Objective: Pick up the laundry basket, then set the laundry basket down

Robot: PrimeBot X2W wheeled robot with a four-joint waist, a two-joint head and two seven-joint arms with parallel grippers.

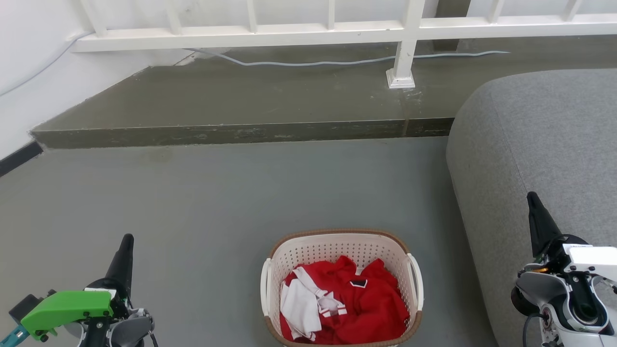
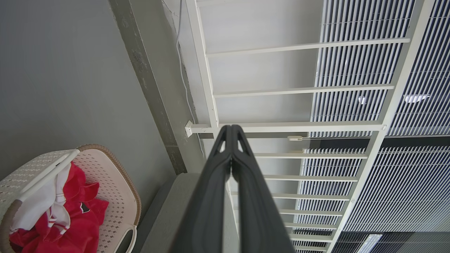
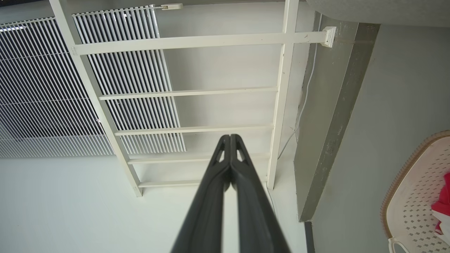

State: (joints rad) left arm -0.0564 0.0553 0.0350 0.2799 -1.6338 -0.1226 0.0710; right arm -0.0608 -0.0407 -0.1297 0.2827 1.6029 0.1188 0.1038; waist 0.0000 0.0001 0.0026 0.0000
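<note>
Left gripper (image 1: pixel 127 238) and right gripper (image 1: pixel 531 196) clenched, empty. Perforated cream laundry basket (image 1: pixel 337 250) sits on smooth grey floor (image 1: pixel 193 202). Rounded-rectangular, brown woven-look rim.

Cream perforated laundry basket (image 1: pixel 337 253) upright on grey floor, holding red-and-white clothes

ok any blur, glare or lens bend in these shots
Head view: flat even light, laundry basket sharp, barely a shadow. Left wrist view: left gripper blurs toward the lens, small bright spots on the blinds. Right wrist view: right gripper blurs likewise, railing bars splay.
</note>
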